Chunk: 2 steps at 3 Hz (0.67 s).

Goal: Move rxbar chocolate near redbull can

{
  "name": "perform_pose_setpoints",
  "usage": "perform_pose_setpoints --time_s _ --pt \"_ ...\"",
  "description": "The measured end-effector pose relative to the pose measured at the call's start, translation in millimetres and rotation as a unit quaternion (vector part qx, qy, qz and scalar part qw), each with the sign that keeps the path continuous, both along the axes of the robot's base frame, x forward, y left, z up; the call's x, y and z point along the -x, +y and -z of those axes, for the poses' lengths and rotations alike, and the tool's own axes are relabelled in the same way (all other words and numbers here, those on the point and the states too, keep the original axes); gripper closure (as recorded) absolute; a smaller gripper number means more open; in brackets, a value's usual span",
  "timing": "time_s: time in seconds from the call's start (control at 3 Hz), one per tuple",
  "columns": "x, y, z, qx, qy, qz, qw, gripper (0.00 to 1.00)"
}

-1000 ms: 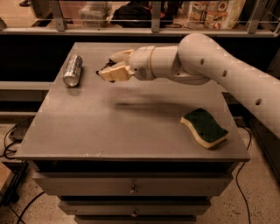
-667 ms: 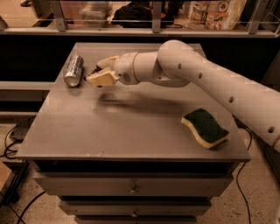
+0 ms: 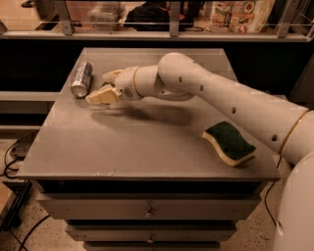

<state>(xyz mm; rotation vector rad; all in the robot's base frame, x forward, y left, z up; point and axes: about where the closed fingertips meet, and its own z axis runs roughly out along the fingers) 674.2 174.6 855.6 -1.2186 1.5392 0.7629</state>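
The redbull can (image 3: 82,78) is slim and silver-grey and lies on its side at the far left of the grey table top (image 3: 147,142). My gripper (image 3: 106,86) hovers low over the table just right of the can, a short gap away. It is opening around the rxbar chocolate (image 3: 109,83), of which only a thin dark sliver shows between the cream fingers (image 3: 102,96). The rest of the bar is hidden by the gripper.
A green-and-yellow sponge (image 3: 229,142) lies at the right front of the table. My arm (image 3: 216,98) stretches across the table from the right. A rail and shelf with packages (image 3: 240,14) run behind the table. Drawers (image 3: 147,211) are below.
My gripper has moved left and slightly forward with the bar, from mid-table toward the can. The can and the sponge have not moved.
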Motion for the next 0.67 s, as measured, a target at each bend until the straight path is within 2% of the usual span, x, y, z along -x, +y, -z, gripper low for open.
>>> perform_pose_setpoints --time_s 0.33,0.67 --pt "-1.1 -0.6 4.9 0.003 0.002 0.003 1.0000 0.00" --pt "-1.1 -0.5 5.0 0.003 0.002 0.003 1.0000 0.00"
